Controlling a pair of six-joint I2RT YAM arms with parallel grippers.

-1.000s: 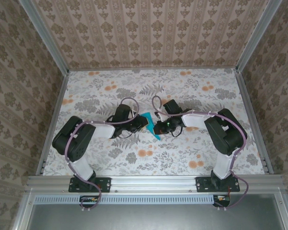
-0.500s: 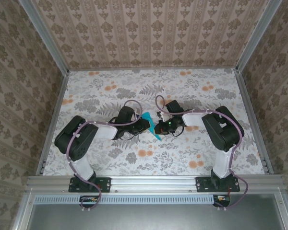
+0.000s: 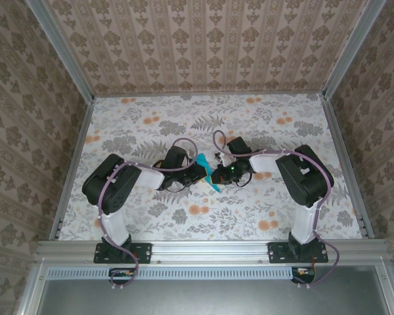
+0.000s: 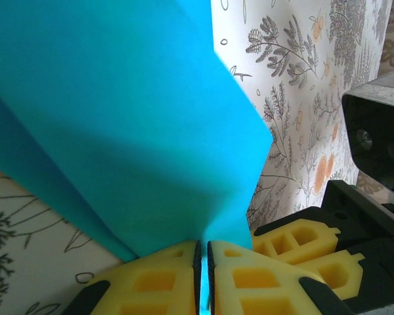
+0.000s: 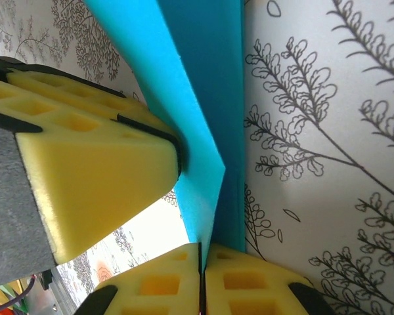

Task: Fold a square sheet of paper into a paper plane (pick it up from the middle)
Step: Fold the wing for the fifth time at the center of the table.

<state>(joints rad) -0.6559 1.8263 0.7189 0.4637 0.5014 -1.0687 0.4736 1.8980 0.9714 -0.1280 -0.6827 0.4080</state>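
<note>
The teal-blue sheet of paper (image 3: 207, 172) is folded into a creased, pointed shape and resting on the table between both grippers at mid-table. My left gripper (image 3: 199, 172) is shut on it from the left; in the left wrist view the paper (image 4: 118, 125) rises from between my yellow fingertips (image 4: 164, 275). My right gripper (image 3: 215, 174) is shut on it from the right; in the right wrist view a paper (image 5: 203, 131) flap runs into the closed pads (image 5: 157, 282), with a left finger (image 5: 85, 157) pressed against it.
The floral-patterned table (image 3: 210, 125) stretches all around the arms, bounded by patterned walls and metal rails (image 3: 210, 248). The black body of the right gripper (image 4: 377, 131) sits close at the right of the left wrist view.
My left arm has shifted right, bringing its gripper closer to the paper's fold. The right arm has barely moved and the paper stays pinched between both.
</note>
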